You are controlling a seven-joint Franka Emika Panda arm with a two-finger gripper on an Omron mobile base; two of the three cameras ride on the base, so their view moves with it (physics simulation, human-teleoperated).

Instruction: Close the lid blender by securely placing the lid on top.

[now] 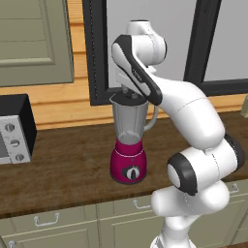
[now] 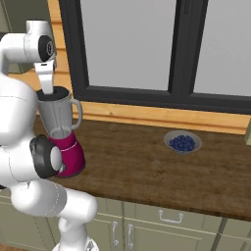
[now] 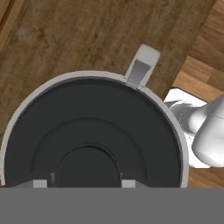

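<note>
Left base view: a dark wooden countertop (image 1: 63, 160) carries the magenta-based blender with clear grey jar (image 1: 129, 140); the round black lid (image 1: 127, 98) sits on its rim under the gripper (image 1: 130, 93). Right base view: a grey dish of blue bits (image 2: 182, 142) lies well apart. Hand view: the jaws are closed on the lid's raised centre.

Blender (image 1: 129, 145): magenta base, clear grey jar. Lid (image 3: 94, 135): black. Counter (image 2: 147, 171): dark brown woodgrain. Dish (image 2: 183, 142): grey, blue contents.
</note>
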